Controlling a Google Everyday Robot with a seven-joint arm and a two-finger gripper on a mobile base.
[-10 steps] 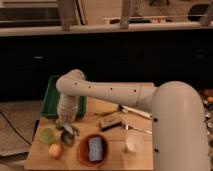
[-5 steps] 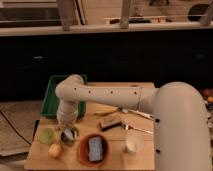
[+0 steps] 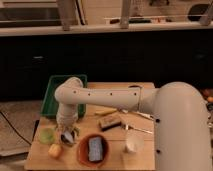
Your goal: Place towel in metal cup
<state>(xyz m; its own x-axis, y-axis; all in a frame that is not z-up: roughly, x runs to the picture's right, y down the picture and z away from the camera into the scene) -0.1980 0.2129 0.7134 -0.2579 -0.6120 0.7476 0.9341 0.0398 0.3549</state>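
One gripper, grip state unreadable, hangs low over wooden table, masking towel and metal cup, hemmed by green cup, yellow fruit, sponge-filled red bowl.

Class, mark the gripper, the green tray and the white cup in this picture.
gripper [image 3: 68,136]: camera view, lower left, middle of its lower end.
green tray [image 3: 52,102]: camera view, bare floor, left part.
white cup [image 3: 133,144]: camera view, its side wall.
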